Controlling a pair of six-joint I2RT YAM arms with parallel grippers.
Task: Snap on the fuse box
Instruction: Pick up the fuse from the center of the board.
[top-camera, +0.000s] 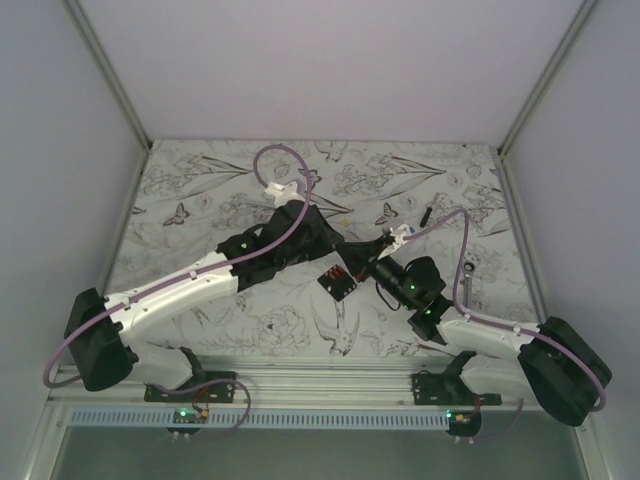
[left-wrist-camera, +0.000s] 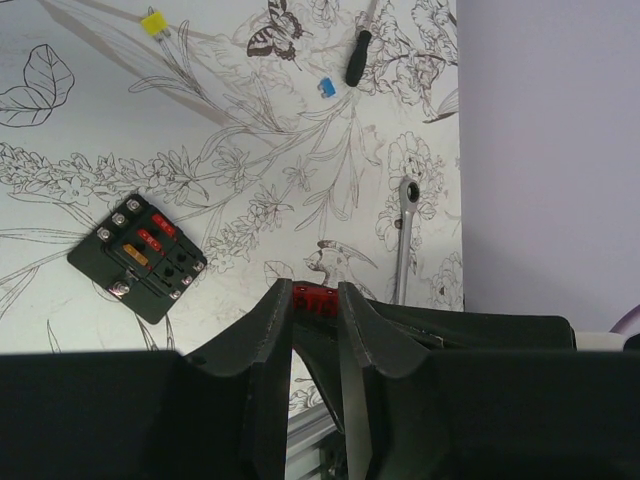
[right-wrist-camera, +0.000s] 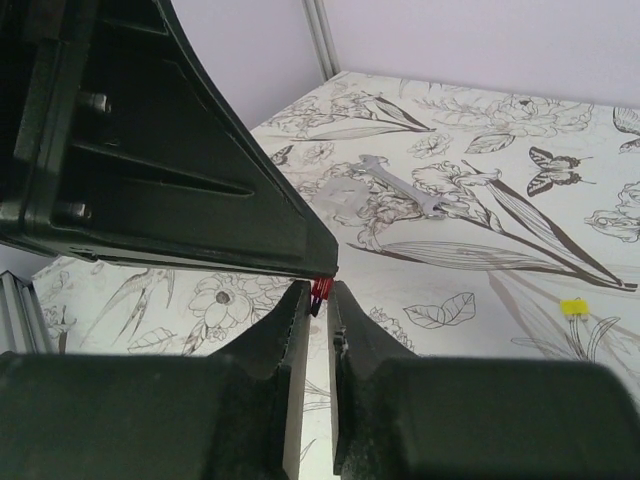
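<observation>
The fuse box (top-camera: 337, 283) is a small black square box lying flat on the floral table, its face up with red and orange fuses; it also shows in the left wrist view (left-wrist-camera: 137, 257). Both grippers meet high above and behind it. My left gripper (left-wrist-camera: 315, 298) is shut on a small red fuse (left-wrist-camera: 316, 297). My right gripper (right-wrist-camera: 320, 292) is shut on the same red fuse (right-wrist-camera: 320, 291) from the other side. In the top view the left gripper (top-camera: 337, 239) and right gripper (top-camera: 364, 264) touch tip to tip.
A yellow fuse (left-wrist-camera: 152, 20), a blue fuse (left-wrist-camera: 326, 87) and a small black screwdriver (left-wrist-camera: 357, 60) lie further back. A ratchet wrench (left-wrist-camera: 403, 235) lies near the right wall. A silver spanner (right-wrist-camera: 395, 185) lies to the left.
</observation>
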